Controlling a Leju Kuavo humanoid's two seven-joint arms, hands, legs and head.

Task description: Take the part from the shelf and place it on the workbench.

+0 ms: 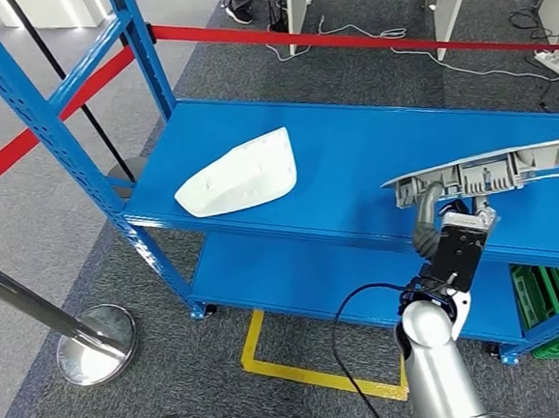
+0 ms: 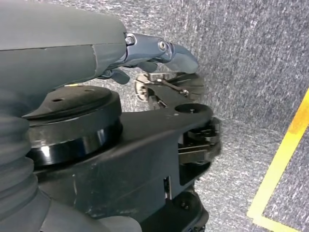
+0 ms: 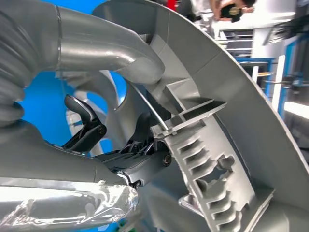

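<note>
We're gripping the long ribbed grey plastic part (image 1: 492, 171) w/ our right hand (image 1: 451, 244), mid-right of frame. Smooth white curved shell (image 1: 239, 176) is lying on the blue metal shelf (image 1: 345, 155). Left hand (image 2: 160, 50): empty.

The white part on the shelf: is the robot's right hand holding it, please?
No, the white part lies alone on the shelf; the right hand grips the long grey part.

We are in a workshop: we see a big blue metal shelf (image 1: 375, 153), yellow floor tape (image 1: 315, 373), red barrier tape (image 1: 366, 39) and grey carpet (image 1: 203, 389).
</note>
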